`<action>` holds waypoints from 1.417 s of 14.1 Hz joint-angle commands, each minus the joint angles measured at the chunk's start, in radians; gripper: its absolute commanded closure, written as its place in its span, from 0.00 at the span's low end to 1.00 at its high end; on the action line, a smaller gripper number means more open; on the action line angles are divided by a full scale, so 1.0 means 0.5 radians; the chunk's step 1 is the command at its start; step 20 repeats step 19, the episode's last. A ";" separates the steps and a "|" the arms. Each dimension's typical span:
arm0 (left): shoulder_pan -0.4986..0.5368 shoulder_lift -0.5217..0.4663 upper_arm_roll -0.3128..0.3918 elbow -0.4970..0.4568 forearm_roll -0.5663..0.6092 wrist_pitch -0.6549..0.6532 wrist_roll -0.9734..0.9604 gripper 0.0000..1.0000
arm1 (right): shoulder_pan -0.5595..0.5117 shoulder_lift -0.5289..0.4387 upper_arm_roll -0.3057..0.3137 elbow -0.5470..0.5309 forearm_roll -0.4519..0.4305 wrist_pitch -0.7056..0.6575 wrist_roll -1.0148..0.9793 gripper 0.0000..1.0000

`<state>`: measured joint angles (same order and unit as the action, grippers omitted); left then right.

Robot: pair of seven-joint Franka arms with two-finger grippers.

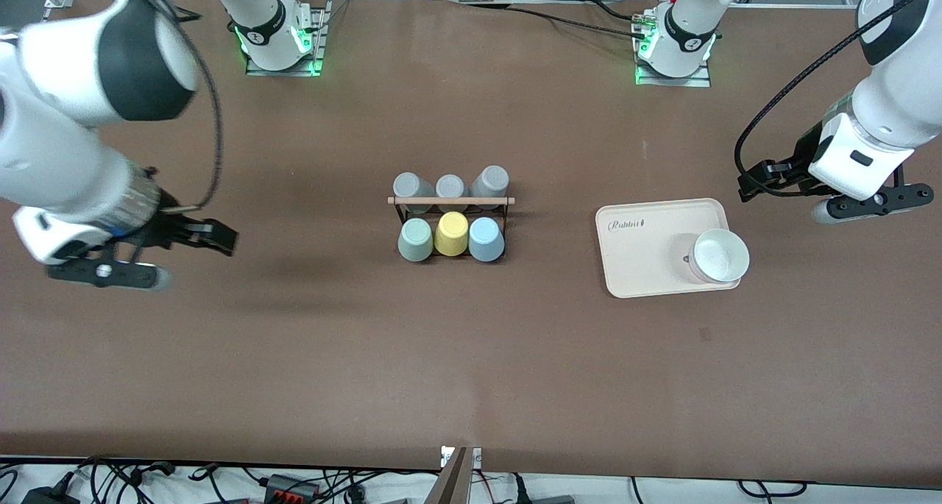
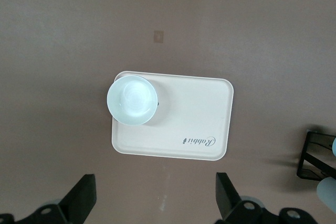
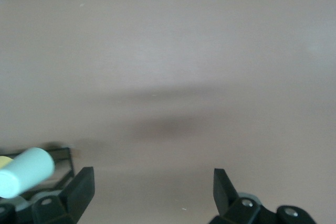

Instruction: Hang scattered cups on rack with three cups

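The black wire rack [image 1: 450, 221] with a wooden rod [image 1: 450, 201] stands mid-table. The mint-green cup [image 1: 416, 239] and the light blue cup [image 1: 486, 239] sit on its pegs in the row nearer the camera, with a yellow cup [image 1: 451, 233] between them. Three grey cups [image 1: 450, 186] fill the farther row. My right gripper [image 1: 219, 237] is open and empty over bare table toward the right arm's end; its wrist view [image 3: 152, 187] shows the mint-green cup [image 3: 26, 171] and rack [image 3: 60, 156]. My left gripper [image 1: 754, 180] is open and empty [image 2: 155, 192] beside the tray.
A cream tray [image 1: 647, 239] lies toward the left arm's end of the table, with a white bowl [image 1: 719, 255] on it. Both show in the left wrist view, the tray [image 2: 189, 114] and the bowl [image 2: 132, 99], and the rack's edge [image 2: 316, 156] too.
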<state>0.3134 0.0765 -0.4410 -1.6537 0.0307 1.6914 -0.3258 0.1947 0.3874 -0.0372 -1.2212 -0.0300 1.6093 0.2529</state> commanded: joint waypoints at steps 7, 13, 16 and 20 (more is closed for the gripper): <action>0.024 0.019 -0.029 0.049 0.000 -0.014 0.044 0.00 | -0.294 -0.783 0.022 -0.986 -0.011 0.260 -0.340 0.00; 0.024 0.019 -0.029 0.049 0.000 -0.014 0.047 0.00 | -0.297 -0.858 0.025 -1.044 -0.002 0.307 -0.316 0.00; 0.024 0.019 -0.029 0.052 0.000 -0.014 0.047 0.00 | -0.303 -0.781 0.025 -0.883 0.014 0.129 -0.257 0.00; 0.021 0.019 -0.029 0.055 0.000 -0.014 0.047 0.00 | -0.303 -0.769 0.025 -0.849 0.020 0.119 -0.297 0.00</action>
